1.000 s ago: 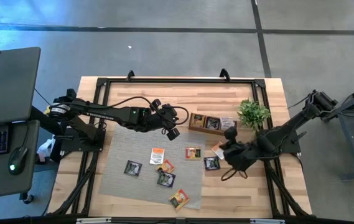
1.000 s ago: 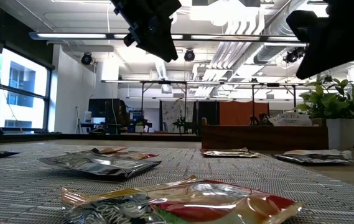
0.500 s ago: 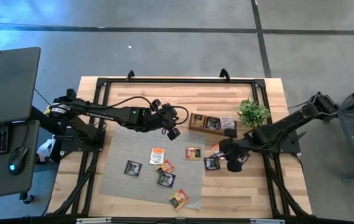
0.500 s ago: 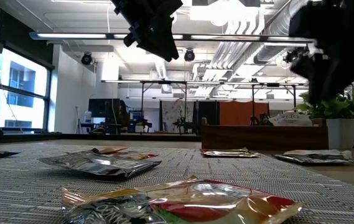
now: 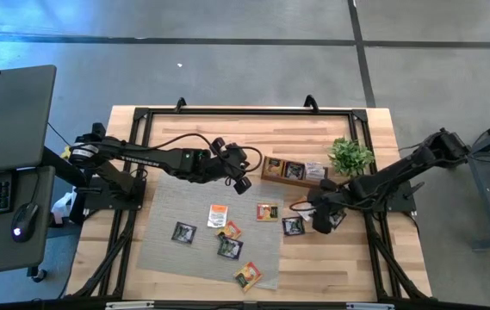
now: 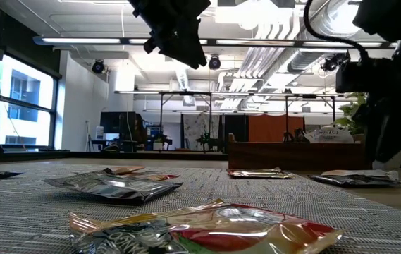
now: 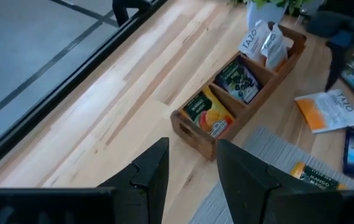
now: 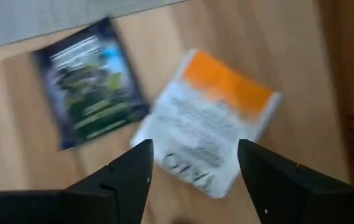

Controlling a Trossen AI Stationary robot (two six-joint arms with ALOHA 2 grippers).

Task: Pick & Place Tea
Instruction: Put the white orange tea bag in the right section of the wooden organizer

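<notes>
Right claw (image 8: 192, 165) released above white sachet (image 8: 209, 121); left claw (image 7: 192, 165) released, empty; sachet print blurred.

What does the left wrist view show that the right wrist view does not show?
Only the left wrist view shows the sachets in the wooden tray, an orange one and a dark one. Only the right wrist view shows the open right tool directly over the white and orange sachet. Both show that sachet and a dark sachet beside it on the wood.
</notes>
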